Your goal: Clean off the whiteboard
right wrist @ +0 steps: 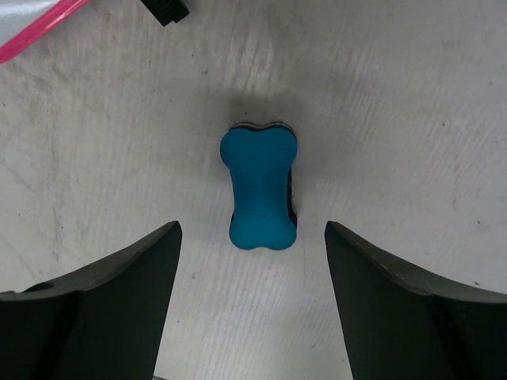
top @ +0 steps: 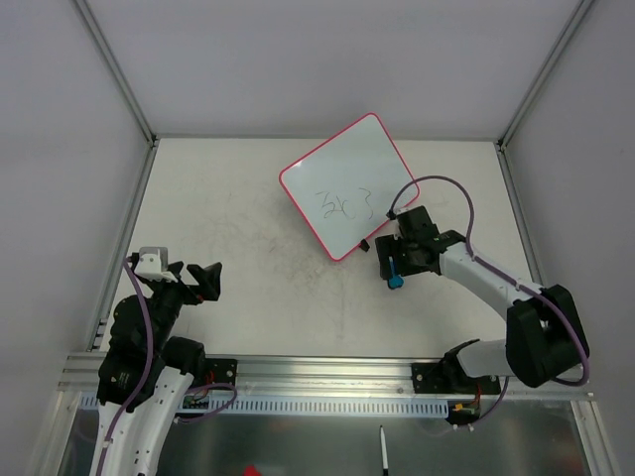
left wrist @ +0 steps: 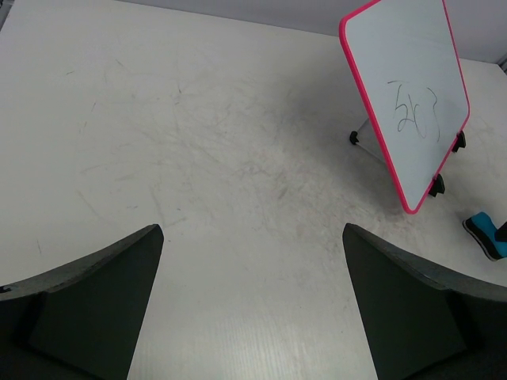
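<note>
We see the whiteboard (top: 342, 188) toward the far middle of the worktop (top: 228, 208), turned at an angle so that one corner points back at the arms. Black handwritten marks sit near its centre. In the left wrist view it is tipped up on a thin metal leg (left wrist: 360, 133), with two small black clips (left wrist: 437, 187) along its lower right edge. The right gripper (top: 395, 266) hovers just beside the board's near right corner, on the side towards the arm bases, with its jaws spread wide. Its wrist camera looks straight down on a blue bone-shaped eraser (right wrist: 261, 190) lying flat on the worktop. The near end of the eraser lies between the two dark fingers (right wrist: 119, 309), with bare worktop on both sides, so nothing is gripped. At the top left of that same view we catch a sliver of the board's pink rim (right wrist: 36, 30) and one clip, which puts the board just past the eraser and off to the left of the gripper. The left gripper (top: 193, 276) is at the near left of the worktop, well apart from the board, its jaws parted and holding nothing. From its camera the board stands far off to the upper right, with the eraser at the right edge.
</note>
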Robot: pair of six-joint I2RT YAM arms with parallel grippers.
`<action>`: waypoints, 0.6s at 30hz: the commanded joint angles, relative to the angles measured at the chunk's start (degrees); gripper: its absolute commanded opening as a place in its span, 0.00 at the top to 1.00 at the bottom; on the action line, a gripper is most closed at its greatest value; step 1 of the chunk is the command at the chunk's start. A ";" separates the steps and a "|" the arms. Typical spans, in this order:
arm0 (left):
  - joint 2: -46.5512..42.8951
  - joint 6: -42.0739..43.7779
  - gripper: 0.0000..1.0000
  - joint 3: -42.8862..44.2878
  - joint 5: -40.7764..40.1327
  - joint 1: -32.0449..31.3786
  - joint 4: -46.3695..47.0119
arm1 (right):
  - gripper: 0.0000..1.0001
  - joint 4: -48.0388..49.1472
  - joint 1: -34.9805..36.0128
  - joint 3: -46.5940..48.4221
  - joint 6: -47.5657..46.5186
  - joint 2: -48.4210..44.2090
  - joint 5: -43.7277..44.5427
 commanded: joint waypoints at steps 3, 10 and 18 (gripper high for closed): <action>-0.09 0.82 0.01 -0.17 -1.15 -0.30 0.97 | 0.28 2.08 0.15 3.61 -2.17 6.08 1.24; -0.44 0.91 0.01 -0.17 -1.06 -0.30 0.97 | 0.38 2.08 0.33 4.40 -1.73 8.02 3.53; -0.09 0.74 0.01 -0.17 -1.50 -0.30 0.89 | 0.45 0.14 0.24 6.51 -1.38 11.43 1.33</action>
